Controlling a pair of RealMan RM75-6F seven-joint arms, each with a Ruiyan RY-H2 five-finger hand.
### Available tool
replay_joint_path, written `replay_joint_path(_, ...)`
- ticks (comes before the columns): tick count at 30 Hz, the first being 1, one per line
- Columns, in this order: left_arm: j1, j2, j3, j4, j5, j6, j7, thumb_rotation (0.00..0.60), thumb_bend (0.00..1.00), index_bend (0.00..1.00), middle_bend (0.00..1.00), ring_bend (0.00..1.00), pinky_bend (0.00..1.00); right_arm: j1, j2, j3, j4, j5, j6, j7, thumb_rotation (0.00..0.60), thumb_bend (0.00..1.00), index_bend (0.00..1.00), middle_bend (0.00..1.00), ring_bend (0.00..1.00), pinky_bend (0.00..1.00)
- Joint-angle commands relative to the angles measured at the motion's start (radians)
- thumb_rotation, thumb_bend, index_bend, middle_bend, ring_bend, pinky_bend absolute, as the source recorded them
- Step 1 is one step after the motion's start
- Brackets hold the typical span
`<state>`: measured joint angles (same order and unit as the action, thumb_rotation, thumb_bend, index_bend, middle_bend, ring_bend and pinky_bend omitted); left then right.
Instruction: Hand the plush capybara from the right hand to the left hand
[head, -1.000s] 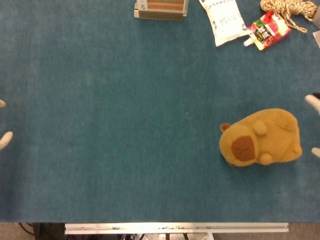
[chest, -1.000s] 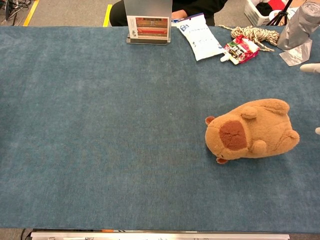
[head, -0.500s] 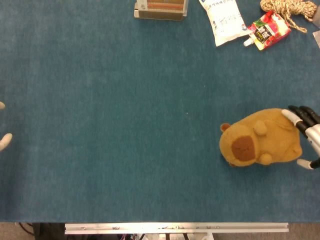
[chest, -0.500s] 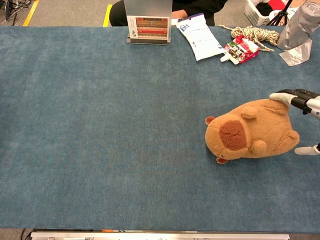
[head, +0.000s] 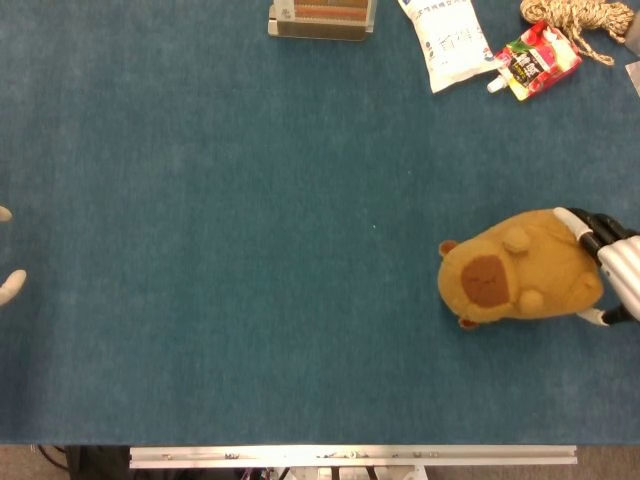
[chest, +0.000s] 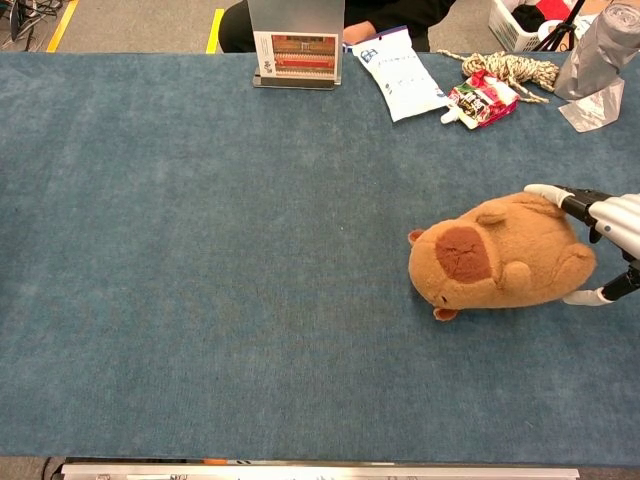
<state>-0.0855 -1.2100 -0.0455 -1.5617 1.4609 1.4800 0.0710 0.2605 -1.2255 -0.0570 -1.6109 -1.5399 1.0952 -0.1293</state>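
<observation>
One plush capybara (head: 520, 270) lay on the blue table (head: 250, 250) near its right edge, the right hand (head: 612, 268) clasping its rear. The left hand (head: 8, 285) was open.

The table (head: 250, 250) is seen straight down from the head; from the chest it's viewed lower, angled forward, same blue top shared.

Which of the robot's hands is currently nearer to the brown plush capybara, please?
The right hand: its fingers wrap the brown plush capybara at its rear end. The left hand sits far across the table, only fingertips showing at the frame's edge.
</observation>
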Motion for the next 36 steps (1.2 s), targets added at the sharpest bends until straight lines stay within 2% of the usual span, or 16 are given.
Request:
replay_joint_path(1,0.0,-0.001,0.0,0.0,-0.002,-0.003,-0.001,0.6,0.15,0.35,0.32,0.33,0.47,-0.01,-0.059,0.014,0.067,-0.021,0.053,0.041,0.6,0.0,0.18,0.22,0.26,0.51)
replay_joint_path(5,0.001,-0.004,0.002,0.001,-0.003,-0.005,-0.001,0.6,0.15,0.35,0.32,0.33,0.48,-0.025,-0.132,0.032,0.151,-0.048,0.134,0.086,0.6,0.0,0.31,0.37,0.42,0.61)
replay_joint_path(8,0.002,-0.004,0.003,0.002,-0.005,-0.005,-0.002,0.6,0.15,0.35,0.32,0.33,0.48,-0.034,-0.178,0.039,0.208,-0.069,0.185,0.122,0.6,0.0,0.45,0.51,0.57,0.7)
replay_joint_path(15,0.003,-0.008,0.004,0.005,-0.007,-0.009,-0.005,0.6,0.15,0.36,0.32,0.33,0.49,-0.043,-0.227,0.042,0.276,-0.084,0.238,0.168,0.6,0.0,0.62,0.65,0.7,0.77)
replay_joint_path(21,0.003,-0.008,0.004,0.003,-0.005,-0.007,-0.005,0.6,0.15,0.36,0.32,0.33,0.49,-0.05,-0.225,0.038,0.27,-0.105,0.283,0.209,0.6,0.01,0.68,0.69,0.74,0.79)
replay_joint_path(36,0.002,-0.014,0.001,0.004,-0.005,-0.009,-0.008,0.6,0.15,0.36,0.32,0.33,0.49,-0.048,-0.193,0.046,0.2,-0.144,0.353,0.226,0.6,0.03,0.69,0.69,0.74,0.79)
